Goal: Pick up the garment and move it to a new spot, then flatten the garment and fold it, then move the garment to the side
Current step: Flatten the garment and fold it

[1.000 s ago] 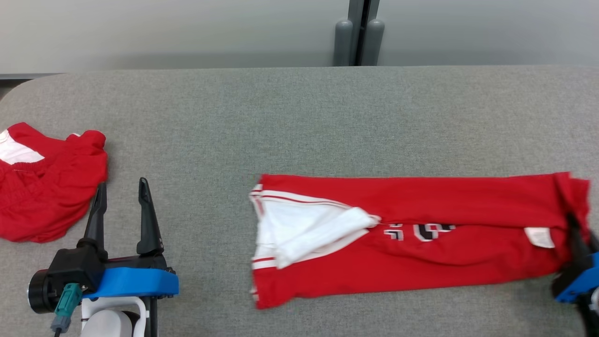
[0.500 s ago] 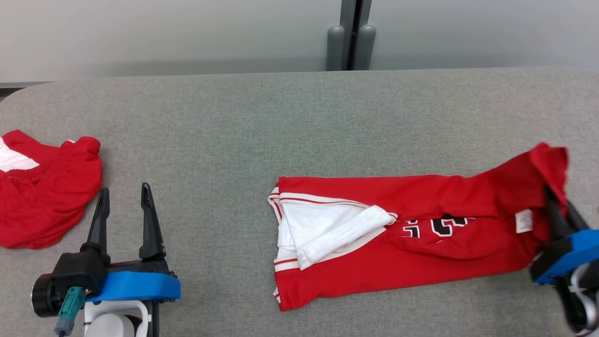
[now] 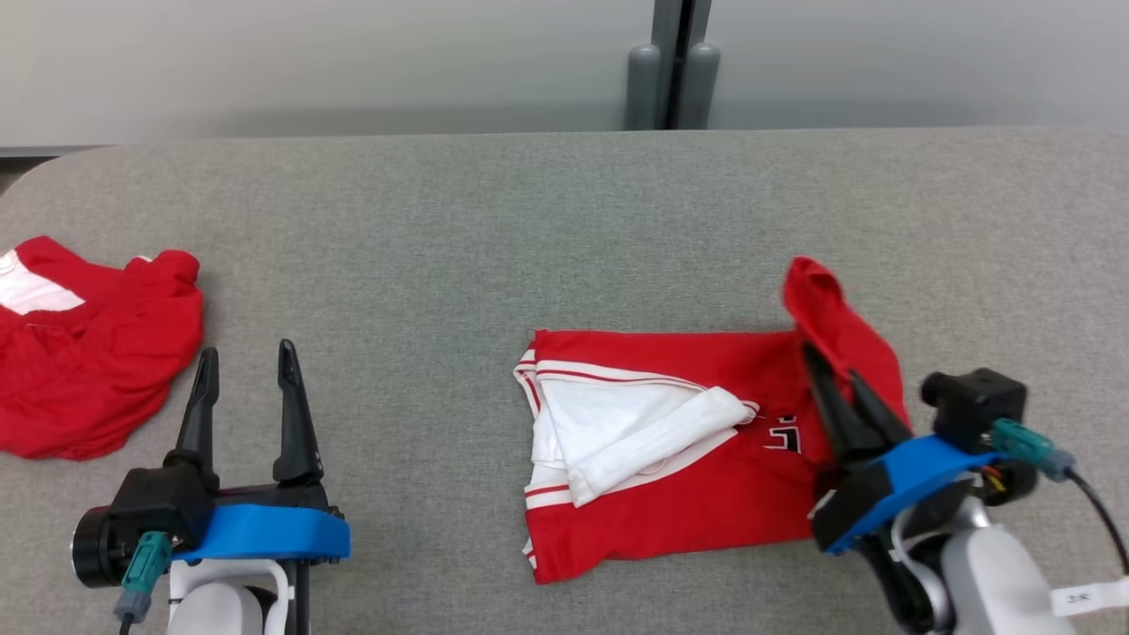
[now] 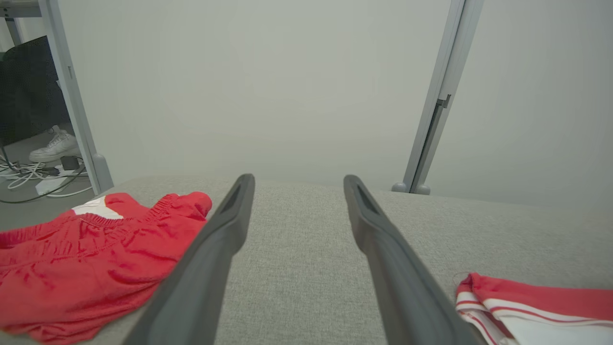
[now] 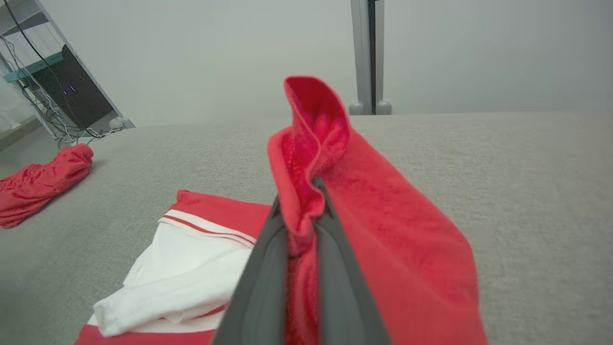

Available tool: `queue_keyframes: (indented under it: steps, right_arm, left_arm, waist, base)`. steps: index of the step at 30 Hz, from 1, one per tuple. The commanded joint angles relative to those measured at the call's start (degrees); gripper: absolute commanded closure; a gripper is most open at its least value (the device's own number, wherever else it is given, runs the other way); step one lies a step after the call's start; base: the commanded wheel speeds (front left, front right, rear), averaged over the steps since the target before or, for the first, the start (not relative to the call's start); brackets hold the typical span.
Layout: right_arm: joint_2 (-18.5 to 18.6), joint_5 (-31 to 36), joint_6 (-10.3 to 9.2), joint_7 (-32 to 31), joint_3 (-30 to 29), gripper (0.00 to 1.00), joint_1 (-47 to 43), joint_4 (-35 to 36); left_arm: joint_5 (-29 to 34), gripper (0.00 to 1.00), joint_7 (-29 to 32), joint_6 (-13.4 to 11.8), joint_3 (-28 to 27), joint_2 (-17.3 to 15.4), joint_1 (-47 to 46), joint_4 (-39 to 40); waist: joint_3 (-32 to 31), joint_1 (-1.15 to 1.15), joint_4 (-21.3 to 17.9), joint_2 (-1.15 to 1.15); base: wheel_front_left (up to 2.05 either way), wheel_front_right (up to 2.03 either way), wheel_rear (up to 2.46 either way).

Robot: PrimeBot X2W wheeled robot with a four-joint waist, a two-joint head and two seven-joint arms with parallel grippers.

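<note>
A grey cloth-covered surface (image 3: pixel 564 220) ran the whole width of the head view, backed by a pale partition (image 3: pixel 353 62) with a grey post (image 3: pixel 673 70) at its join. The garment (image 3: pixel 670 494), a red jersey with white striped sleeves, lay right of the middle of the surface, its left part flat with one white sleeve turned over its front. Its right end was lifted off the surface and arched over toward the flat part. Crumpled red shorts (image 3: pixel 88 370) sat well apart at the far left edge, and nothing lay between the two. The right hand (image 3: pixel 829 363) was clenched on the raised red end, with cloth bunched between its dark fingers and standing up past their tips in the right wrist view. The left hand (image 3: pixel 248 350) rested at the lower left with its fingers spread and nothing between them, just right of the shorts and clear of the garment. A white shoe (image 4: pixel 52 146) and loose cables (image 4: pixel 28 177) showed on the floor beyond the surface in the left wrist view. Half a second earlier the garment had stretched far out to the right, with several printed digits showing. By now the right hand had carried that end leftward over the body, leaving one digit visible, while the left hand had kept its place.
</note>
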State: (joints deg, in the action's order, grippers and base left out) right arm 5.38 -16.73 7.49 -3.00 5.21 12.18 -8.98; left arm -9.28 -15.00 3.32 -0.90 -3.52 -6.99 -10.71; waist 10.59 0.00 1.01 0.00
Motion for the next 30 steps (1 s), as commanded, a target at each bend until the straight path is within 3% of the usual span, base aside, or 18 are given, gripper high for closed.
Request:
queue_keyframes:
  steps: [1,15,26,27,28,30]
  right_arm:
    - [-0.8,-0.3,0.02,0.3,1.2,1.0,1.1,-0.2]
    - [-2.5,-5.2,0.02,4.1,14.2,1.0,5.7,-7.1]
    - [-2.4,-8.7,0.02,7.4,19.8,1.0,8.2,-12.1]
    - [-2.4,-8.8,0.03,7.7,20.0,0.46,8.5,-12.5]
    - [-2.4,-8.9,0.02,8.0,20.2,0.0,8.7,-13.1]
    - [-2.4,-9.2,0.03,8.6,20.2,0.0,9.1,-13.9]
  left_arm:
    - [0.4,0.0,-0.3,0.2,0.1,0.0,-0.8,-0.2]
    - [0.8,0.0,-0.3,1.1,1.6,0.6,-2.7,-1.5]
    - [0.2,0.0,-0.3,0.9,2.1,0.7,-3.2,-1.8]
    - [0.0,0.0,-0.3,0.8,2.2,0.7,-3.3,-1.8]
    - [-0.1,0.0,-0.3,0.8,2.3,0.7,-3.4,-1.9]
    - [-0.3,0.0,-0.3,0.8,2.6,0.7,-3.5,-2.1]
  waist:
    - [0.2,0.0,0.5,0.0]
    - [0.9,0.0,4.7,0.0]
    - [1.5,0.0,5.7,0.0]
    - [1.5,0.0,5.7,0.0]
    - [1.4,0.0,5.6,0.0]
    - [1.2,0.0,5.3,0.0]
  base:
    - [0.0,0.0,0.0]
    - [0.0,0.0,0.0]
    - [0.0,0.0,0.0]
    - [0.0,0.0,0.0]
    - [0.0,0.0,0.0]
    - [0.0,0.0,0.0]
